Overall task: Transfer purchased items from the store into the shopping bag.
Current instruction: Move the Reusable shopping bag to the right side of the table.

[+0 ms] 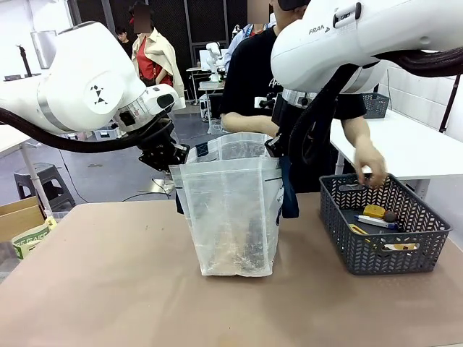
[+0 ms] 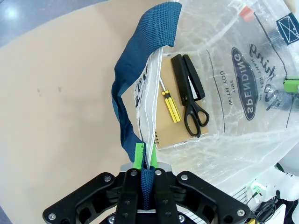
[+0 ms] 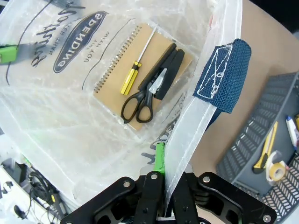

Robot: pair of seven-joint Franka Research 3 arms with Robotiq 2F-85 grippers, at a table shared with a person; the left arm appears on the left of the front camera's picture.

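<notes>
The translucent plastic shopping bag (image 1: pixel 231 210) stands upright on the tan worktop (image 1: pixel 101 289). Your left tool (image 2: pixel 145 161) is clenched on its navy handle (image 2: pixel 140 56), your right tool (image 3: pixel 164 161) on its rim (image 3: pixel 189 135).

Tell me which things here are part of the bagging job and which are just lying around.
Part of the job: shopping bag, held by left fingers and right fingers; notebook, scissors, screwdriver, stapler inside it; grey basket of items; person's hand in it.
Just lying about: cardboard box, stool, far basket.
</notes>
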